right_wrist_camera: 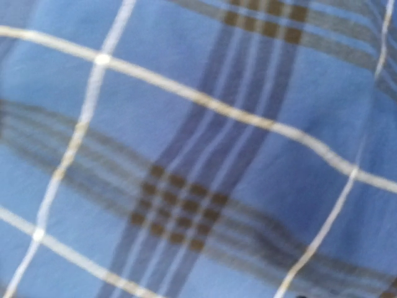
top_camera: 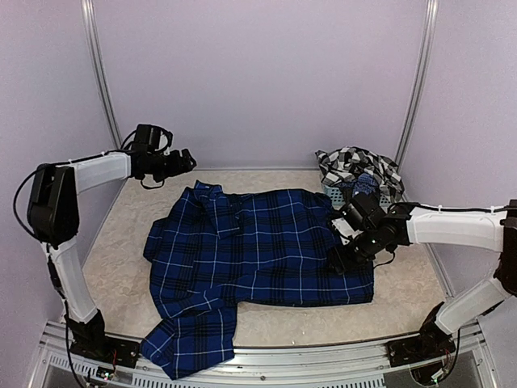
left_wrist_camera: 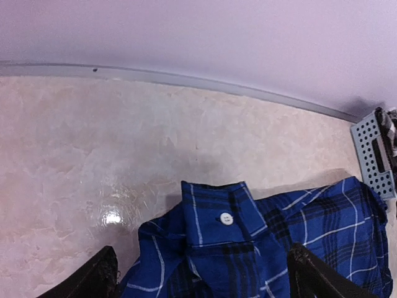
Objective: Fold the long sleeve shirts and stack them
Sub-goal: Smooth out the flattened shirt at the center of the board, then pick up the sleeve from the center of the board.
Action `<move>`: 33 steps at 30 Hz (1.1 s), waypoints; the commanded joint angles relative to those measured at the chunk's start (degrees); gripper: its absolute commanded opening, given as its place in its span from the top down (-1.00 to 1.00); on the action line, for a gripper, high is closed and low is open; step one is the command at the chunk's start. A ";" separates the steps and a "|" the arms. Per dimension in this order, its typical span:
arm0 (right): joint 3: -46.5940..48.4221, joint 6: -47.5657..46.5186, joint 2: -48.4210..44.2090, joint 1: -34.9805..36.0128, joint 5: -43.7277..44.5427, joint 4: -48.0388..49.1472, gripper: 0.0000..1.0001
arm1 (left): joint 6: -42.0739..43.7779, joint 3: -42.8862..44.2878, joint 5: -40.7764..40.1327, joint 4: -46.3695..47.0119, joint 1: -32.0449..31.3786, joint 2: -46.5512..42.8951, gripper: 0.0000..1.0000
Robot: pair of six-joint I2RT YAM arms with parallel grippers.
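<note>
Sleeve [top_camera: 190, 343]: hung over the edge of the desk [top_camera: 121, 234]; I feared it snagging mid-fold.
Left end effector [top_camera: 190, 160]: open over collar [left_wrist_camera: 217, 214].
Right end effector [top_camera: 341, 259]: on navy shirt [top_camera: 266, 250]; couldn't tell grip.

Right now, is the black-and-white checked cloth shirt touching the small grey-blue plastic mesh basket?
Touching: top external view shows the checked shirt heaped over the basket.

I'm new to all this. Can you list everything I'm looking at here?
blue plaid shirt: one, navy with white lines, spread over the table's middle, a sleeve reaching the near edge.
checked shirt: one, black-and-white, heaped on the basket, back right.
basket: one, grey-blue mesh, back right.
table: one, beige marbled.
left gripper: black, open, near the collar, back left.
right gripper: black, down on the blue shirt's right edge; jaws hidden.
</note>
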 commanded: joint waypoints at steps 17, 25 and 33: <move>-3.84 7.93 -7.93 9.82 -1.28 -11.23 -0.23 | -18.14 -40.37 -10.84 -26.96 -24.68 -51.42 -0.79; -3.37 6.20 -4.39 10.04 -1.48 -9.87 -0.23 | -34.40 -50.14 -8.60 -29.21 -45.40 -59.30 -0.43; -2.52 5.73 -2.28 10.30 -1.50 -8.37 -0.22 | -38.77 -51.45 -7.66 -29.56 -55.84 -49.41 -0.40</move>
